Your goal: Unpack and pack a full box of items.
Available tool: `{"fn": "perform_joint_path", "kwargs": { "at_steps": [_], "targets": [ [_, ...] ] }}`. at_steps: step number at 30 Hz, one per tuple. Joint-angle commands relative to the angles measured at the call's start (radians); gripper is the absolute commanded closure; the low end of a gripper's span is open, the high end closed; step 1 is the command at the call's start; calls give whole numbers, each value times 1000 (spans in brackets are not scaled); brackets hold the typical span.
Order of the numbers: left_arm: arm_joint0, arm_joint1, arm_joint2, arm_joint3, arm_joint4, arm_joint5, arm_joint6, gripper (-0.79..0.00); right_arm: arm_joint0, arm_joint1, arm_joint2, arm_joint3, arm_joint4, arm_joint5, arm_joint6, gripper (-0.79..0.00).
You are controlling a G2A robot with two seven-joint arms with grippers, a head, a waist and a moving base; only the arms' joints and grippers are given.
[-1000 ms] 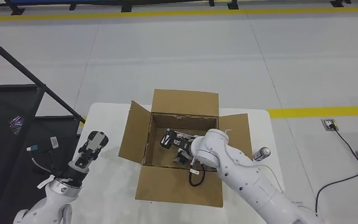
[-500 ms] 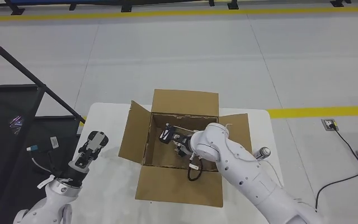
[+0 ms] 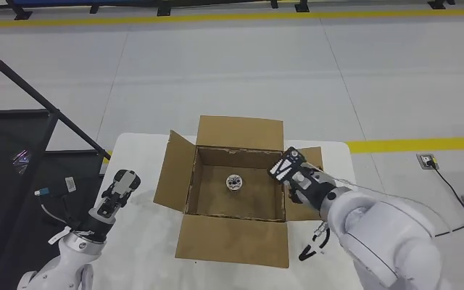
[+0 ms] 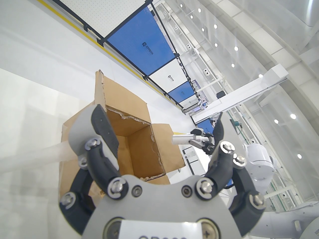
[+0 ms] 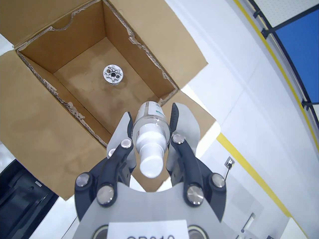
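The open cardboard box [image 3: 225, 243] stands mid-table with its flaps spread. A small round silver-and-black item [image 3: 233, 181] lies on its floor, also in the right wrist view [image 5: 112, 74]. My right gripper [image 3: 288, 170] hovers over the box's right flap, shut on a white spray bottle [image 5: 149, 135] whose cap points back at the wrist. In the left wrist view that bottle [image 4: 180, 139] shows beyond the box [image 4: 139, 145]. My left gripper [image 4: 159, 118] is open with nothing in it, left of the box above the table [image 3: 125, 181].
The white table [image 3: 138, 239] has bare room left of the box. A black frame and black plastic bins stand off the table's left side. A black cable [image 3: 312, 250] hangs by the right arm near the box's front right corner.
My right arm has come up out of the box and swung right, now over the right flap with the white bottle. The round item on the box floor is uncovered. The left arm stayed still.
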Motion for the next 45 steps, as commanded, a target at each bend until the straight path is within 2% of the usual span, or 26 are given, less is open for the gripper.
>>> {"fn": "perform_joint_path", "kwargs": {
  "at_steps": [1,8,12,15,20,26,37,40,41,42,45],
  "targets": [
    [0,0,0,0,0,0,0,-785,-48,6,59,-45,-10,17,12,0],
    [0,0,0,0,0,0,0,-785,-253,24,324,-88,55,46,-45,0],
    [0,0,0,0,0,0,0,-785,-377,31,468,-51,107,47,-102,0],
    [0,0,0,0,0,0,0,-785,-442,34,532,3,150,32,-154,0],
    [0,0,0,0,0,0,0,-785,-476,41,535,141,148,-14,-252,0],
    [0,0,0,0,0,0,0,-785,-445,47,495,323,120,-22,-350,0],
    [0,0,0,0,0,0,0,-785,-349,58,411,511,65,-1,-343,0],
    [0,0,0,0,0,0,0,-785,-342,61,406,527,71,-3,-349,-557],
    [0,0,0,0,0,0,0,-785,-340,62,405,529,72,-5,-349,-693],
    [0,0,0,0,0,0,0,-785,-339,63,404,530,74,-6,-350,-785],
    [0,0,0,0,0,0,0,-785,-339,67,404,515,78,-9,-347,-785]
  ]
}}
